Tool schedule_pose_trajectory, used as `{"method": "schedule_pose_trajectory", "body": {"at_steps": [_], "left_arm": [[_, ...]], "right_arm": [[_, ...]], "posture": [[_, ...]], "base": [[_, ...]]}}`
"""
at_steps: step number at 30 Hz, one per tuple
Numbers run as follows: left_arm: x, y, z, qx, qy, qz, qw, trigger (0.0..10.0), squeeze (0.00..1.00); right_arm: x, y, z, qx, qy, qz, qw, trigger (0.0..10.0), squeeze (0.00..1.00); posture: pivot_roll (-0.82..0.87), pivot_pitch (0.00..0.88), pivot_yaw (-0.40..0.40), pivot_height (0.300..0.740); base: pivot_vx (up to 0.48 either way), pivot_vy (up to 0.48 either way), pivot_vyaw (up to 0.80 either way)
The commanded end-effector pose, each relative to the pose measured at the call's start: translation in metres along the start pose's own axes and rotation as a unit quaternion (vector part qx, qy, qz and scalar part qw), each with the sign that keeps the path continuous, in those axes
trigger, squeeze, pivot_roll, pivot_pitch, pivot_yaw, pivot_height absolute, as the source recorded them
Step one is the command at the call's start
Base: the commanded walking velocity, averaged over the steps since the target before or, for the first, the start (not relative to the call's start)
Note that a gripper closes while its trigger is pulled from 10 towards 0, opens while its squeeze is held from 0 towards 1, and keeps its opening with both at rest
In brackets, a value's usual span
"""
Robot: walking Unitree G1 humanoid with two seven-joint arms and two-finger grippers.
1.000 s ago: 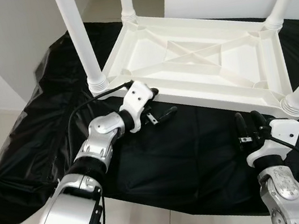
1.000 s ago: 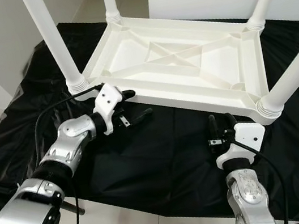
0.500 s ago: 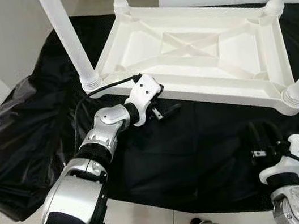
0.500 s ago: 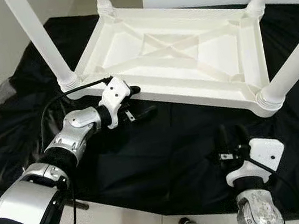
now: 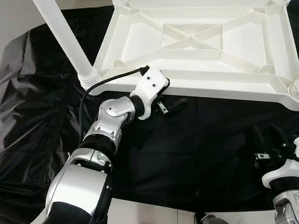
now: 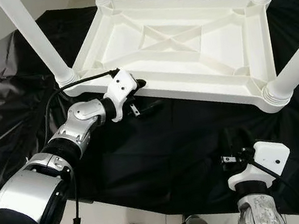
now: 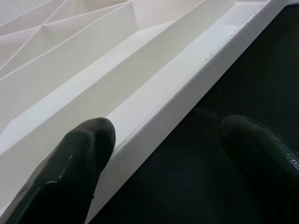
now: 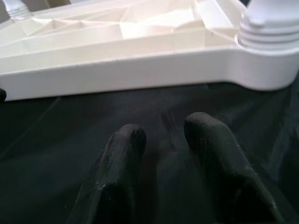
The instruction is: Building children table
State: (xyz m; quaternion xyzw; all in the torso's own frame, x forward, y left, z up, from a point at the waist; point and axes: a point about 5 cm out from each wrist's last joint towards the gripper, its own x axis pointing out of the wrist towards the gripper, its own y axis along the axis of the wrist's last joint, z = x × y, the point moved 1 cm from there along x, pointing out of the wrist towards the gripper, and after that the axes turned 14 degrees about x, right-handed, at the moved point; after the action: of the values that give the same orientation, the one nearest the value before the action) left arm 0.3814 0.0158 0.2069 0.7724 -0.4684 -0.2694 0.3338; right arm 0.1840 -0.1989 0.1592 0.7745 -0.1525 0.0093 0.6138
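Upturned ribbed white plastic table [image 5: 206, 39], left gripper [image 5: 168, 94] spread astride its rim, right gripper [image 5: 269, 141] parted, glossy black sheet [image 5: 28, 109].

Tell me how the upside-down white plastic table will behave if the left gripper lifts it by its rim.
The upside-down white plastic table looks thin-walled and ribbed, so probably light yet stiff. Lifted by the left gripper at one long side, it would likely tilt, its four legs up high. On the black sheet it may slide.
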Motion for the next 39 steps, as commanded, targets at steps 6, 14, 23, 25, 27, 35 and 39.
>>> {"method": "schedule_pose_trajectory", "body": {"at_steps": [6, 14, 23, 25, 27, 35, 39], "left_arm": [[0.009, -0.002, 0.012, 0.007, -0.039, -0.021, 0.999, 10.0, 0.0], [0.012, -0.007, 0.018, 0.009, -0.068, -0.06, 0.996, 10.0, 0.0], [0.003, -0.015, 0.033, 0.018, -0.173, -0.062, 0.983, 0.0, 0.0], [-0.003, -0.019, 0.038, 0.014, -0.208, -0.065, 0.976, 0.0, 0.0], [-0.006, -0.022, 0.039, 0.015, -0.224, -0.066, 0.972, 0.0, 0.0], [-0.016, -0.028, 0.047, 0.02, -0.266, -0.063, 0.962, 0.0, 0.0], [-0.021, -0.03, 0.054, 0.018, -0.293, -0.05, 0.955, 0.0, 0.0]], "right_arm": [[-0.009, -0.001, -0.001, 0.003, -0.011, -0.015, 1.0, 10.0, 0.0], [-0.011, -0.002, -0.001, 0.004, -0.016, -0.022, 1.0, 10.0, 0.0], [-0.01, -0.005, -0.001, 0.005, -0.013, -0.028, 1.0, 10.0, 0.0], [-0.009, -0.006, -0.002, 0.005, -0.009, -0.03, 0.999, 10.0, 0.0], [-0.008, -0.007, -0.003, 0.006, -0.006, -0.031, 0.999, 10.0, 0.0], [-0.003, -0.009, -0.005, 0.008, 0.008, -0.033, 0.999, 10.0, 0.0], [0.0, -0.011, -0.007, 0.009, 0.018, -0.035, 0.999, 10.0, 0.0]], "posture": [[-0.2, 0.276, 0.146, 0.74], [-0.19, 0.279, 0.149, 0.74], [-0.17, 0.276, 0.157, 0.74], [-0.16, 0.274, 0.159, 0.74], [-0.15, 0.27, 0.161, 0.74], [-0.11, 0.261, 0.158, 0.74], [-0.1, 0.259, 0.154, 0.74]], "base": [[0.0, 0.0, 0.0], [0.0, 0.0, 0.0], [0.0, 0.0, 0.0], [0.0, 0.0, 0.0], [0.0, 0.0, 0.0], [0.0, 0.0, 0.0], [0.0, 0.0, 0.0]]}}
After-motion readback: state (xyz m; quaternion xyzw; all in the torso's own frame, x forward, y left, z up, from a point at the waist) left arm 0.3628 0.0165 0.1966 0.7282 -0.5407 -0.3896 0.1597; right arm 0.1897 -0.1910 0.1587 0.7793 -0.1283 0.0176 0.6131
